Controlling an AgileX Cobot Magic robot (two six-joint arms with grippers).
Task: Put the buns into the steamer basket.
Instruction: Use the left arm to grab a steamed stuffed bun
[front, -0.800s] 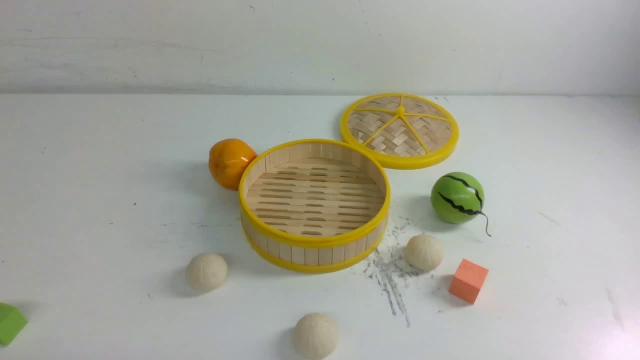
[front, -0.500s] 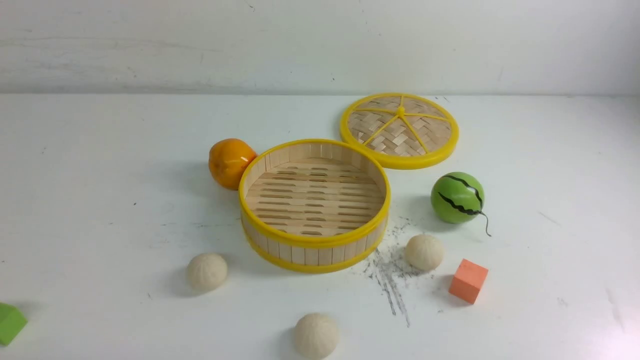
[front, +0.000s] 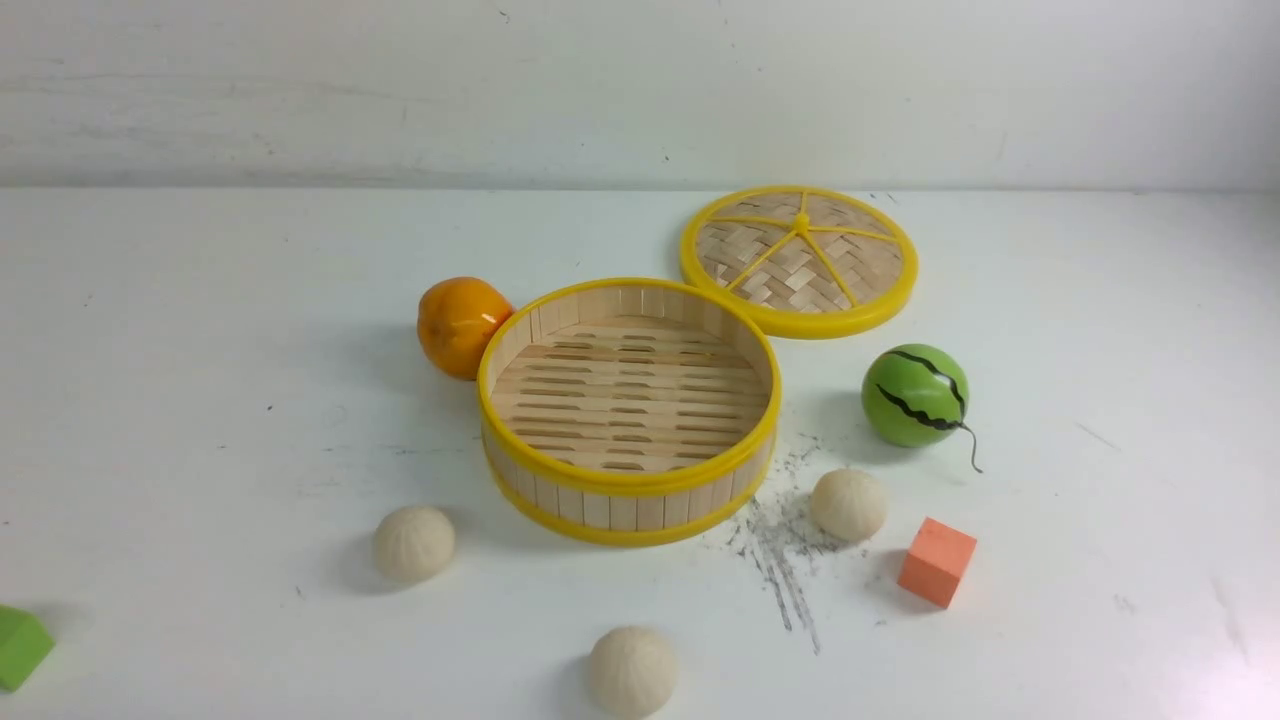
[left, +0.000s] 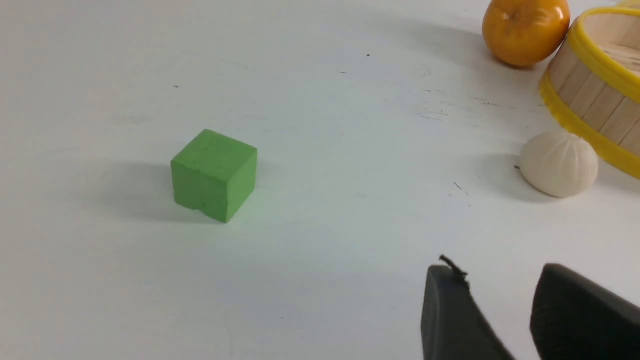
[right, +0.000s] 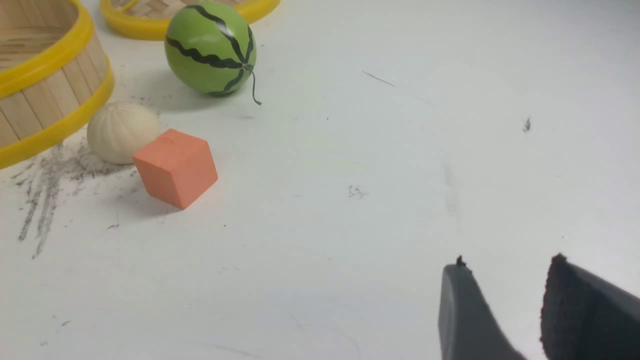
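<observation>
Nothing has moved: three cream-white pleated buns (front: 413, 543) still lie outside the round bamboo steamer basket (front: 628, 510) at frame centre, with left gripper (left: 497, 268) and right gripper (right: 507, 261) narrowly parted, empty.

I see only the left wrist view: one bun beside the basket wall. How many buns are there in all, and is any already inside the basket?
Observer: Three, and none is inside. The left bun, the near bun and the right bun all lie on the table, outside the steamer basket.
Operator: Does something stand close to the right bun?
Observer: Yes, an orange cube stands beside it, on the side away from the basket. The front view shows a narrow gap between them.
Operator: Does the right gripper hold anything?
Observer: No. The right gripper is open and empty, over bare table, away from that bun.
</observation>
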